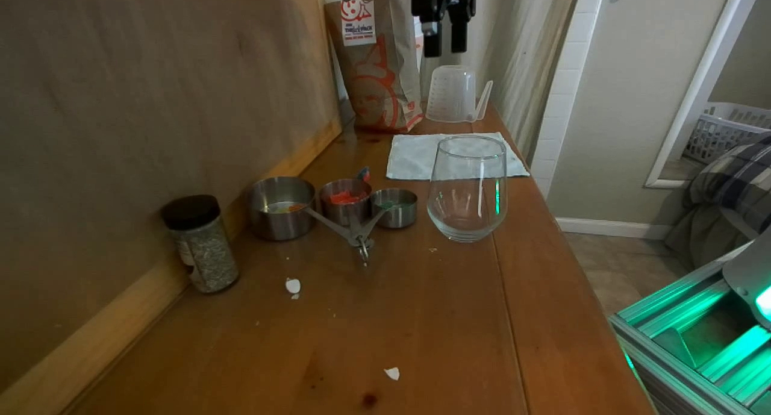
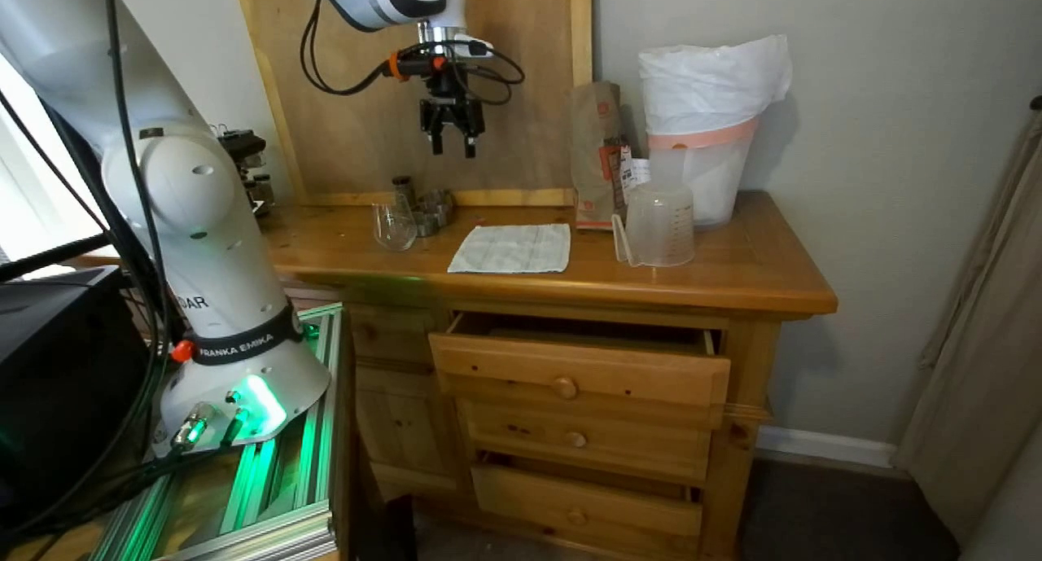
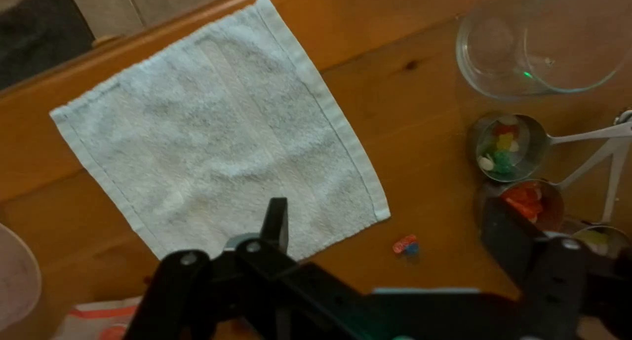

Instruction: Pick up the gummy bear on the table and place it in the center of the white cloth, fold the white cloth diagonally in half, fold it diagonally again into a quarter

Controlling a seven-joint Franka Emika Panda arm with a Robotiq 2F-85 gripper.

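A small red and blue gummy bear [image 3: 407,244] is on the brown wooden table [image 3: 395,108] in the wrist view, just off one corner of the white cloth [image 3: 212,132]. In an exterior view the gummy bear [image 1: 364,174] shows partly behind a metal cup. The white cloth lies flat and unfolded near the table edge in both exterior views [image 1: 412,156] [image 2: 513,248]. My gripper [image 3: 387,226] is open and empty, its fingers wide apart with the gummy bear between them in the picture. In both exterior views the gripper [image 1: 446,47] [image 2: 454,147] hangs high above the table.
A clear glass [image 1: 467,192] stands near the cloth. Three joined metal measuring cups [image 1: 282,207] hold candies. A black-lidded jar [image 1: 202,243], a paper bag [image 2: 596,154], a plastic pitcher [image 2: 661,227] and a lined bin [image 2: 704,170] stand around. A drawer [image 2: 578,374] is pulled out below.
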